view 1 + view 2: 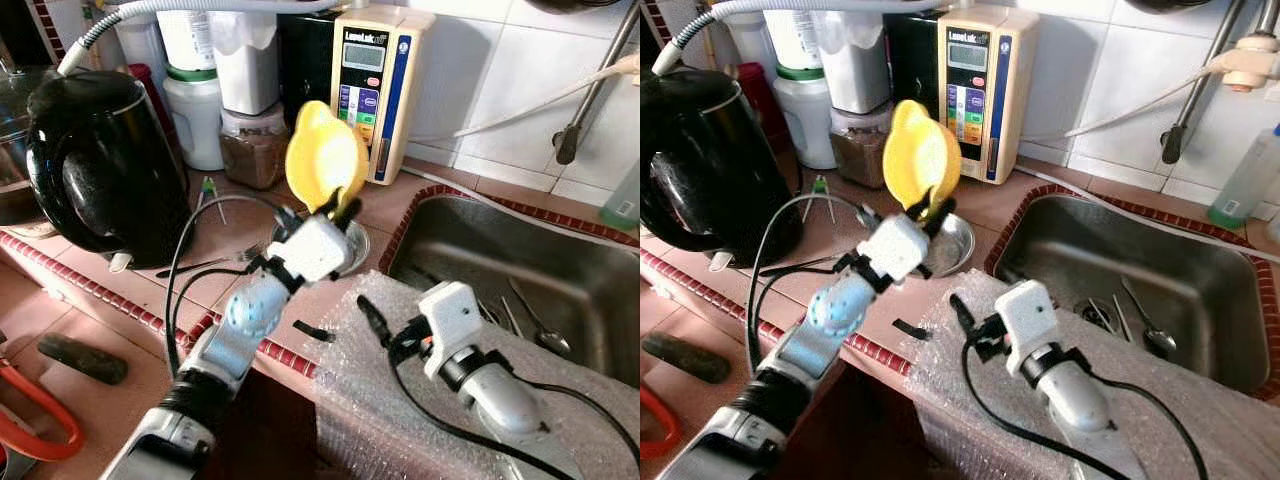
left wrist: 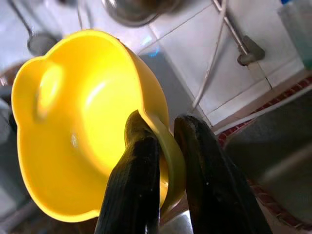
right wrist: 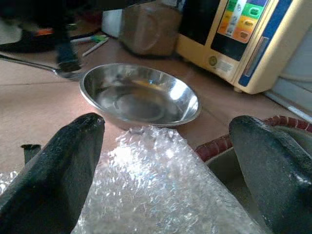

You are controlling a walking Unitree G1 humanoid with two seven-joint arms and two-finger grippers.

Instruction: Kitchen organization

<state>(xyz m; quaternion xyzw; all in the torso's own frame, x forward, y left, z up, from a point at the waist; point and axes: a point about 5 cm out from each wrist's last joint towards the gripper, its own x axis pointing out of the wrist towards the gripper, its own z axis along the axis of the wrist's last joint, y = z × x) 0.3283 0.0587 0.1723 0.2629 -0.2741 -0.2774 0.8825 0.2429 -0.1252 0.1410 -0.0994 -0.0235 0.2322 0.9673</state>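
The left gripper (image 1: 345, 205) is clamped on the rim of a yellow bowl (image 1: 325, 155), holding it tilted in the air above a steel dish (image 3: 139, 97) on the table (image 1: 240, 285). The left wrist view shows one finger inside the rim, one outside. The right gripper (image 3: 165, 146) rests wide apart, holding nothing, over bubble wrap (image 3: 151, 195) — its wrist view shows the dish whole, while the head views half hide it behind the left gripper.

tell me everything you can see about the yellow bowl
The yellow bowl looks like glossy plastic, round and fairly deep, with a small tab handle moulded at its rim. It is tipped on edge and held in the air above the steel dish on the tiled counter, with nothing visible in it. The left gripper pinches its rim, one black finger inside the wall and one outside.
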